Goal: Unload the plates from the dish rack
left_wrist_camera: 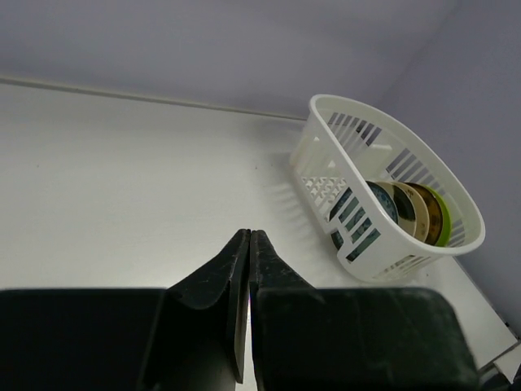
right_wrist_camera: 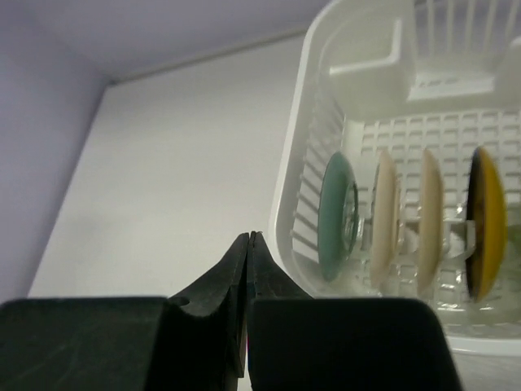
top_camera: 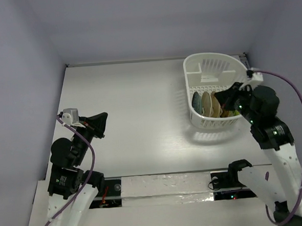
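Plates [top_camera: 208, 104] stand on edge in a row inside the white dish rack [top_camera: 208, 124], which sits at the far right of the tabletop [top_camera: 135, 103] in the top view. The right end effector [top_camera: 217, 95] hangs over the right side of the rack, just beside the row, with its fingers pressed together. The left end effector [top_camera: 105, 116] is well apart from the rack on the left of the tabletop. It is also pressed together and holds nothing.

From the left wrist, the left end effector [left_wrist_camera: 248, 235] shows its two dark fingers meeting at the tips over bare tabletop [left_wrist_camera: 122, 179]. The dish rack [left_wrist_camera: 358, 238] lies off to the right. It holds a teal plate [left_wrist_camera: 383, 199], two cream plates [left_wrist_camera: 404, 208], an amber plate [left_wrist_camera: 427, 213] and a lime-green plate [left_wrist_camera: 444, 221].

From the right wrist, the right end effector [right_wrist_camera: 251, 236] is closed on nothing, above the dish rack [right_wrist_camera: 297, 163]. Upright in the rack's slots are the teal plate [right_wrist_camera: 338, 216], the cream plate [right_wrist_camera: 384, 220], a second cream plate [right_wrist_camera: 429, 220] and the amber plate [right_wrist_camera: 487, 224].
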